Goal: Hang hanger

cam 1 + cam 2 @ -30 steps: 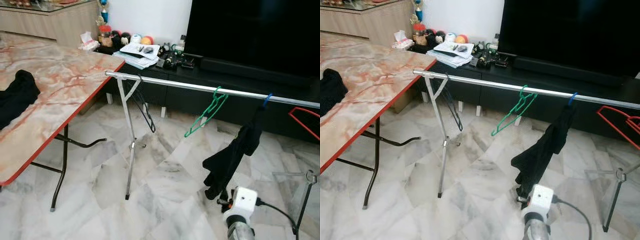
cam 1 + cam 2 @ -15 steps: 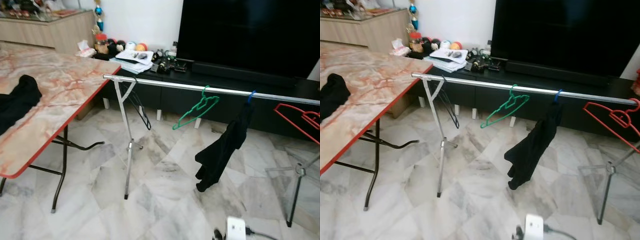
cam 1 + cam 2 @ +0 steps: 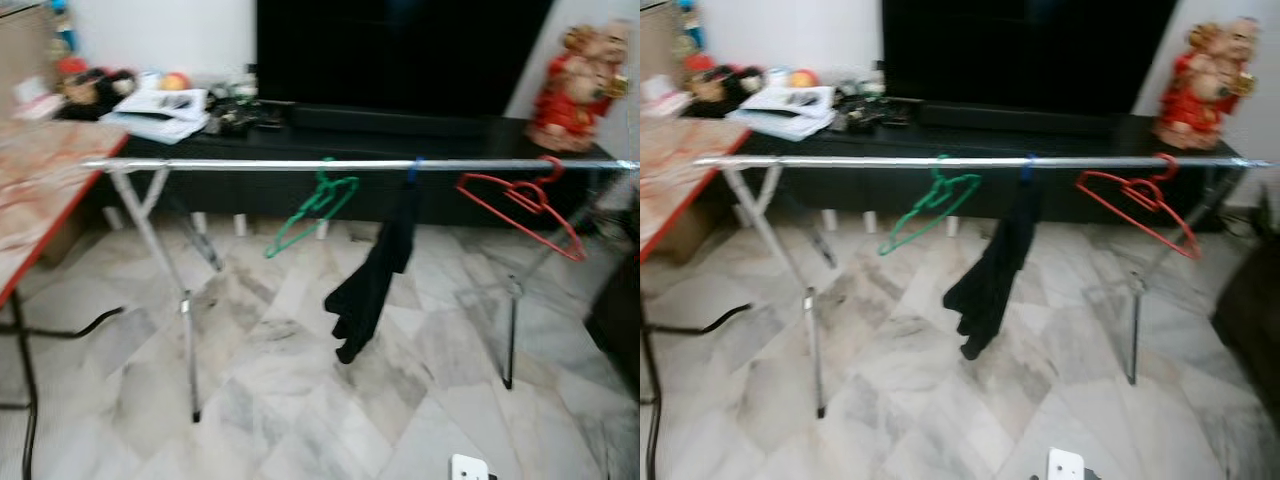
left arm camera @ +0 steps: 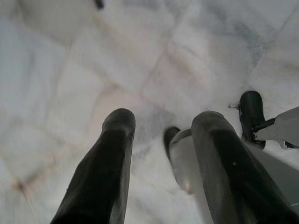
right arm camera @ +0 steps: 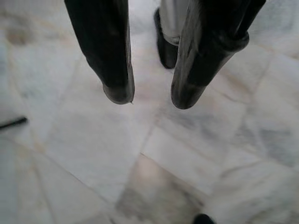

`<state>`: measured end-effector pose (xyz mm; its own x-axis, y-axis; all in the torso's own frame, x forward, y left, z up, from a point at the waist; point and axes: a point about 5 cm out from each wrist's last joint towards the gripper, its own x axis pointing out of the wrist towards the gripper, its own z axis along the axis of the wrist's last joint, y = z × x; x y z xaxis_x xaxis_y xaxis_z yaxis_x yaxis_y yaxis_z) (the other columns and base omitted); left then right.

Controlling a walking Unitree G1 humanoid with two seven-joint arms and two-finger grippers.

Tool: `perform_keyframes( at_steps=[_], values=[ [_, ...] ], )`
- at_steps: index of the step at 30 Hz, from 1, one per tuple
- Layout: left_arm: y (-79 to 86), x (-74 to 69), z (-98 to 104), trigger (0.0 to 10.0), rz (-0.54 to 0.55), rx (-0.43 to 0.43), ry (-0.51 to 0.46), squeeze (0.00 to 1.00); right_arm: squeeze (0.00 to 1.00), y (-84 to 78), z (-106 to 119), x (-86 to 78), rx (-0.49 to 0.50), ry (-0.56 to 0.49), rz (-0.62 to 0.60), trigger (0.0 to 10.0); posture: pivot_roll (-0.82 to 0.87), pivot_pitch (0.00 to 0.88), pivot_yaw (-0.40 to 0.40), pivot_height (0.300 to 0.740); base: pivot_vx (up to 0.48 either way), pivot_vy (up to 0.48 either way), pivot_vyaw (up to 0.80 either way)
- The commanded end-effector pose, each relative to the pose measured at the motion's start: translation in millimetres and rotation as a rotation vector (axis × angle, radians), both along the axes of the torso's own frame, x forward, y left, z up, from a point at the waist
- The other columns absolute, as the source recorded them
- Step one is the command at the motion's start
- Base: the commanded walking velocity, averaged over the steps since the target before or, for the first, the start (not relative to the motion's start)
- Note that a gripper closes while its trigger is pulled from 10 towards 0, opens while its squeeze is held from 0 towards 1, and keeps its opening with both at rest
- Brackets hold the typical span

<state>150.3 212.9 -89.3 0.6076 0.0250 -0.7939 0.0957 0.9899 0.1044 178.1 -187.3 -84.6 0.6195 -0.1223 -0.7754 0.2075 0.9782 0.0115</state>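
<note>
Along the silver rail (image 3: 250,164), going left to right, hang a green hanger (image 3: 305,208), a black garment (image 3: 372,275) on a blue hook, and a red hanger (image 3: 522,200) near the rail's right end. All three sit by their hooks over the bar, which is why they tilt freely; the garment droops toward the marble floor (image 3: 300,380). At the far left the counter (image 3: 35,190) shows its red edge. Both arms are moving, pointing at the floor: the left hand (image 4: 159,128) has its fingers spread and empty, and the right hand (image 5: 149,98) is likewise parted with nothing between them. Judging by this, the hanging seems done. Compared with half a second ago, the camera has swung rightward: the counter has slid mostly out, the red hanger and a red figurine (image 3: 578,72) have come fully in, and the picture is now blurred.
</note>
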Motion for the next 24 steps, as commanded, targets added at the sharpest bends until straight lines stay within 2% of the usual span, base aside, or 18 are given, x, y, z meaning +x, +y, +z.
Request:
perform_keyframes(
  at_steps=[1, 3, 24],
  values=[
    [4.3, -10.4, -3.8, 10.0, -0.004, 0.024, 0.044, 0.00, 0.00, 3.5, -1.7, -2.0, 0.013, 0.014, -0.001, 10.0, 0.08, 0.061, -0.028, 0.740, 0.000, -0.480, -0.78],
    [4.4, -10.6, -4.0, 10.0, -0.003, 0.023, 0.047, 0.00, 0.00, 3.5, -1.5, -1.6, 0.014, 0.014, -0.002, 10.0, 0.08, 0.062, -0.028, 0.740, 0.000, -0.480, -0.78],
    [6.8, -12.5, -4.3, 10.0, 0.004, 0.027, 0.057, 0.00, 0.00, 7.1, -3.0, -3.9, 0.019, 0.022, 0.001, 10.0, 0.08, 0.073, -0.017, 0.740, 0.000, 0.000, -0.78]
  ],
)
